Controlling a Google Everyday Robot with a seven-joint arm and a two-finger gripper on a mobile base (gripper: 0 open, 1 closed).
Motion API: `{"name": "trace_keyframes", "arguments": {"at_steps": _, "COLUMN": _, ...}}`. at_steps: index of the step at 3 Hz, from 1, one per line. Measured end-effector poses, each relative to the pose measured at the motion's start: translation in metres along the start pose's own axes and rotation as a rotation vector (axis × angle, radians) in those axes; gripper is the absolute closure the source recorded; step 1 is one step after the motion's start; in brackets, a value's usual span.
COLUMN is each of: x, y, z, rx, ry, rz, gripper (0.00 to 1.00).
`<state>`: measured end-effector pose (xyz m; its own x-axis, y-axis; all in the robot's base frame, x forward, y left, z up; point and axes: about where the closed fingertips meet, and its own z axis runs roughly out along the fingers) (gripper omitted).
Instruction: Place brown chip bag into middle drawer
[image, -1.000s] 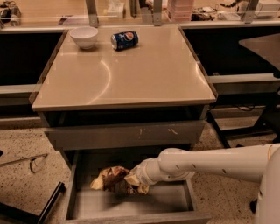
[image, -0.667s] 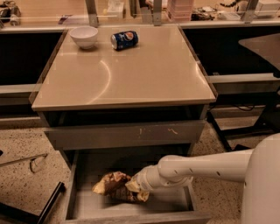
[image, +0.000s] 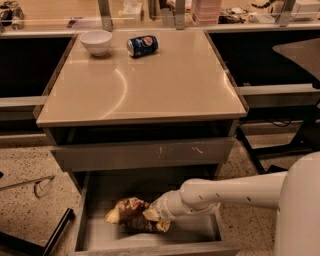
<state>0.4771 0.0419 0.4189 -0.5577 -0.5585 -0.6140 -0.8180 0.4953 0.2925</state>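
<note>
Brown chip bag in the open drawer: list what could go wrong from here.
1. The gripper is against the brown chip bag inside the middle drawer; pulling away could drag the bag back out.
2. The arm lies just below the scratched drawer front; rising straight up might strike it.

A cabinet with a glossy beige top is standing in the middle, and warm light is glinting off it in a curved streak. Speckled stone floor is spreading out on both sides of the cabinet. A dark table is standing to the cabinet's right, and a cluttered ledge with metal posts is running behind it. The gripper is sitting low at the cabinet's front.
</note>
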Motion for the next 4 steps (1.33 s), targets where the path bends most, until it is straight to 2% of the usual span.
{"name": "trace_keyframes", "arguments": {"at_steps": 2, "x": 0.000, "y": 0.000, "z": 0.000, "rx": 0.000, "ry": 0.000, "rz": 0.000, "gripper": 0.13}}
{"name": "trace_keyframes", "arguments": {"at_steps": 3, "x": 0.000, "y": 0.000, "z": 0.000, "rx": 0.000, "ry": 0.000, "rz": 0.000, "gripper": 0.00}}
{"name": "trace_keyframes", "arguments": {"at_steps": 4, "x": -0.001, "y": 0.003, "z": -0.021, "rx": 0.044, "ry": -0.015, "rz": 0.001, "gripper": 0.00}}
